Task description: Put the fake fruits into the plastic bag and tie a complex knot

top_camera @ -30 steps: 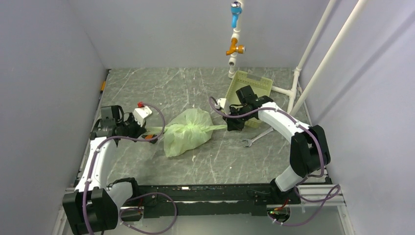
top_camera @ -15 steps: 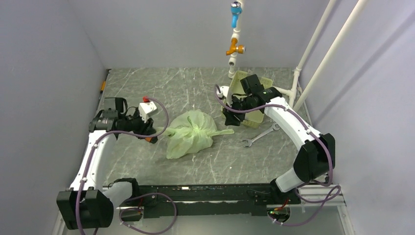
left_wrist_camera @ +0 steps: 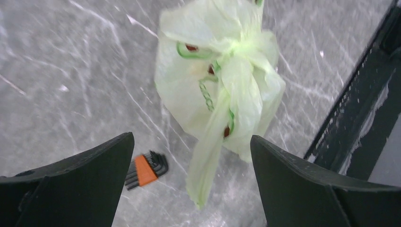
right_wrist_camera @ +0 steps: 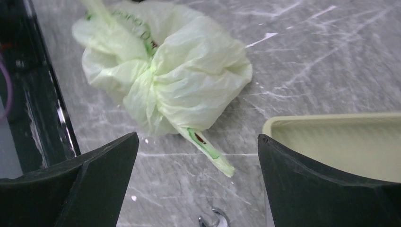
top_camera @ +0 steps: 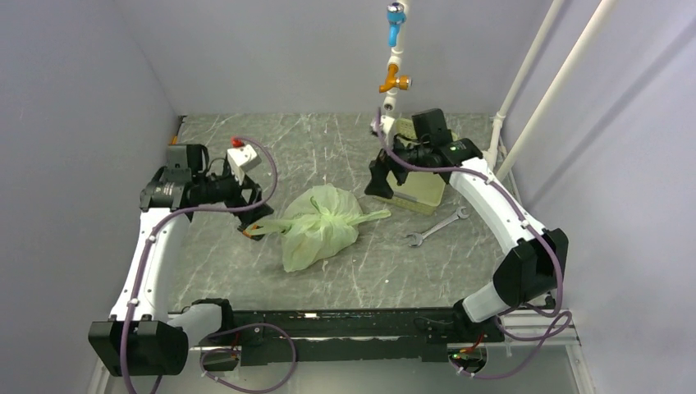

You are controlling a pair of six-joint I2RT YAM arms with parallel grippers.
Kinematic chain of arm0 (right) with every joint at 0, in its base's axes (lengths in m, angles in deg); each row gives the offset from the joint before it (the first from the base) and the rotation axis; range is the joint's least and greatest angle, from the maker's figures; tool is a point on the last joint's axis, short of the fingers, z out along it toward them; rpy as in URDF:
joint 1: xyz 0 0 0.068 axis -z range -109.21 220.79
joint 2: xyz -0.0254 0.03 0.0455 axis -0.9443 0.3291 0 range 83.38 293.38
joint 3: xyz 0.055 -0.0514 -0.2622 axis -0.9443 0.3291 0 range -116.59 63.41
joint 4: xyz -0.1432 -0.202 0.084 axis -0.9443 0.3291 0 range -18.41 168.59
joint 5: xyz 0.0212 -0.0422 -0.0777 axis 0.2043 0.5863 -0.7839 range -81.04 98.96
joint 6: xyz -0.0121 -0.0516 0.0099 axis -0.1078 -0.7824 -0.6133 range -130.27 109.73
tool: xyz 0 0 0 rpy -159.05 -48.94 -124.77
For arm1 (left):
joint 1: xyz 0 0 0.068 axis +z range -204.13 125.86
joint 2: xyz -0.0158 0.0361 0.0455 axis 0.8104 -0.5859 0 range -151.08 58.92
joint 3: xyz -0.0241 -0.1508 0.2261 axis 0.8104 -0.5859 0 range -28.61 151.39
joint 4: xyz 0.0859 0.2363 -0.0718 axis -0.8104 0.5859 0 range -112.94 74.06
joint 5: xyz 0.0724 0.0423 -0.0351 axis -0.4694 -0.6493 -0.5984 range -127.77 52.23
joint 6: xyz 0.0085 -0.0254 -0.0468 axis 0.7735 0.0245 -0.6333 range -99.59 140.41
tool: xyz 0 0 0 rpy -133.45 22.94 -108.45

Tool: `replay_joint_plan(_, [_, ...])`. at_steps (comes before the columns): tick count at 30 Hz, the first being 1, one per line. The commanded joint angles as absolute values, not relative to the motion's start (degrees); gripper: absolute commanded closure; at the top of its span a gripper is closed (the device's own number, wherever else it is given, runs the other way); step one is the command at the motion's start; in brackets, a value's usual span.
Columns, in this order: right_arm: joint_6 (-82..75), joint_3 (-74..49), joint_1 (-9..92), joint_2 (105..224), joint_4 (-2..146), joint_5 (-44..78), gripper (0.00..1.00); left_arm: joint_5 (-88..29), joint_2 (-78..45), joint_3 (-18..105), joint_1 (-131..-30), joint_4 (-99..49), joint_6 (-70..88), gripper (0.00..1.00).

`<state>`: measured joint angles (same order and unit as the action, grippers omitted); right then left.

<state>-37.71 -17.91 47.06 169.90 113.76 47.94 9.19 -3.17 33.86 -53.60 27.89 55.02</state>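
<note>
Since bag sits knotted at frame centre, task looks done (fruits hidden, presumably inside); left gripper and right gripper both spread wide, holding nothing, either side.

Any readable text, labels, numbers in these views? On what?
On the translucent pale yellow-green plastic bag: green lettering and red marks, too crumpled and blurred to read.
On the small orange-and-black hex key set: no text visible.
Nothing else legible.
</note>
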Motion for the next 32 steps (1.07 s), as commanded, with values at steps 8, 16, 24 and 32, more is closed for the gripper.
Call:
replay_joint_plan(8, [-13.4,-22.2,66.0,166.3,99.5,46.9,0.00,4.3,-14.3,55.4,-49.3,25.5,32.0,0.01])
replay_joint_plan(16, [-15.8,-12.7,75.3,162.0,104.1,42.9,0.00,5.7,-20.8,58.6,-34.3,36.5,35.0,0.01])
replay_joint_plan(24, [-21.5,0.3,78.2,154.2,106.8,37.0,0.00,-5.0,-13.2,42.6,-33.9,32.8,39.3,0.01])
replay_joint_plan(32, [-24.4,4.3,78.1,150.1,108.2,37.5,0.00,-7.7,-7.9,38.3,-34.6,31.5,38.3,0.01])
